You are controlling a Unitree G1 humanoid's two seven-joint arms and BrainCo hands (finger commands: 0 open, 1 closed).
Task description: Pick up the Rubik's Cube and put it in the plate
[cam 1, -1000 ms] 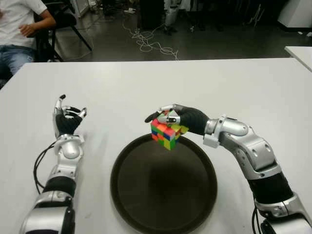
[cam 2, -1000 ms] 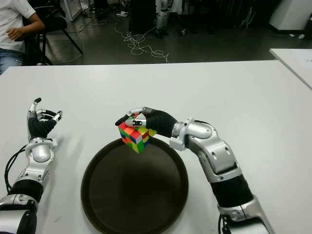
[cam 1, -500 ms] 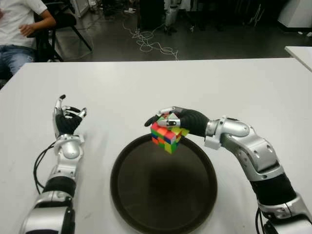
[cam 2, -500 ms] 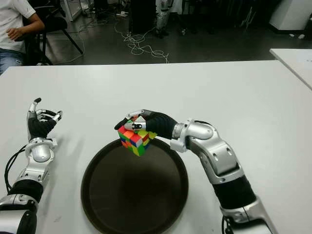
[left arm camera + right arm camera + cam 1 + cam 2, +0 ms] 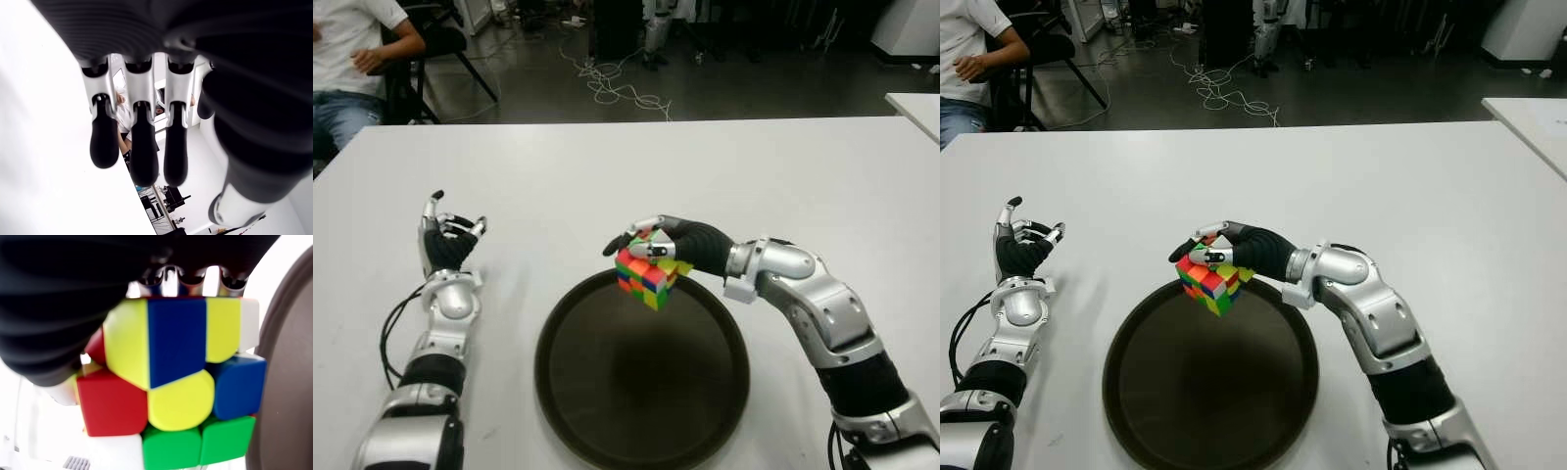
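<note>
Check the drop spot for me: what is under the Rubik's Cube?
The far rim of the plate shows under the Rubik's Cube, held by the right robot hand. The cube's underside is hidden.

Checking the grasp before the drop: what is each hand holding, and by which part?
The right hand holds the cube by its top, fingers over its upper faces, above the plate's far rim. The left hand holds nothing.
</note>
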